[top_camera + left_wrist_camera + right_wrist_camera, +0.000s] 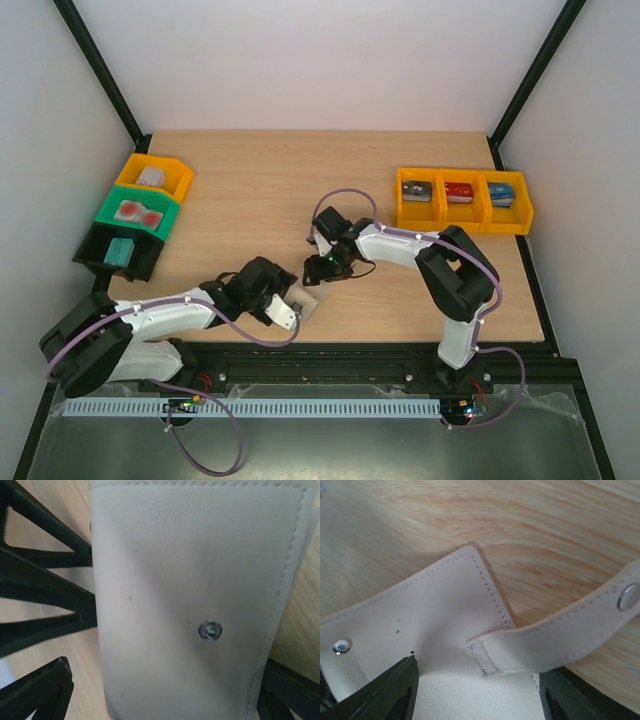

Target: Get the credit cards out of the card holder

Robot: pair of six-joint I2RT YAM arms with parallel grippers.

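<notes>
The card holder point(310, 297) lies closed on the table near the front edge, pale beige side up. In the left wrist view the card holder point(190, 580) fills the frame, with a metal snap stud point(210, 630) on it. My left gripper point(297, 306) is open, with a finger on either side of the holder's width. My right gripper point(322, 272) reaches in from the far side, open, straddling the card holder point(435, 610). The snap tab point(560, 630) is undone and curls up free. The credit cards are hidden.
Three yellow bins point(462, 200) stand at the back right, each with a small item inside. Yellow point(155, 175), green point(140, 212) and black point(118, 250) bins stand at the left edge. The table's front edge point(330, 340) is just in front of the holder.
</notes>
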